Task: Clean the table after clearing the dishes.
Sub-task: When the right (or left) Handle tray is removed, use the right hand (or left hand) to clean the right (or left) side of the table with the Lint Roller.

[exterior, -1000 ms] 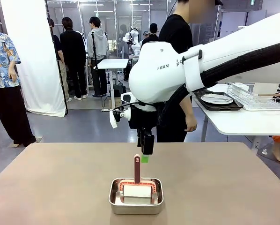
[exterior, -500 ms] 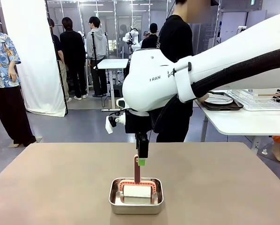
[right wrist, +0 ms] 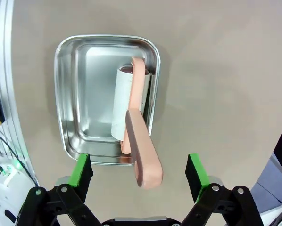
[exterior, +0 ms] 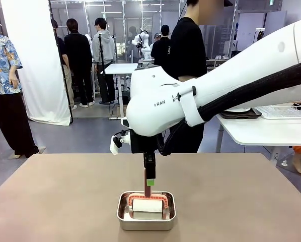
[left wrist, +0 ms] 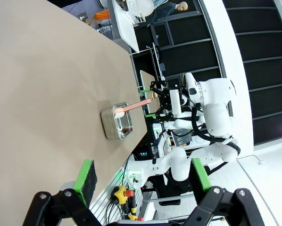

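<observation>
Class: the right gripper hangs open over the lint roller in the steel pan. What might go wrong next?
1. The right gripper, jaws open, flanks the end of the slanted handle of the lint roller; a grip there may pivot or slip.
2. The roller lies by the wall of the steel pan; lifting might drag the pan along the table.

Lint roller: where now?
In front view the lint roller stands in the steel pan at the table's near middle, handle up inside the open right claw.
</observation>
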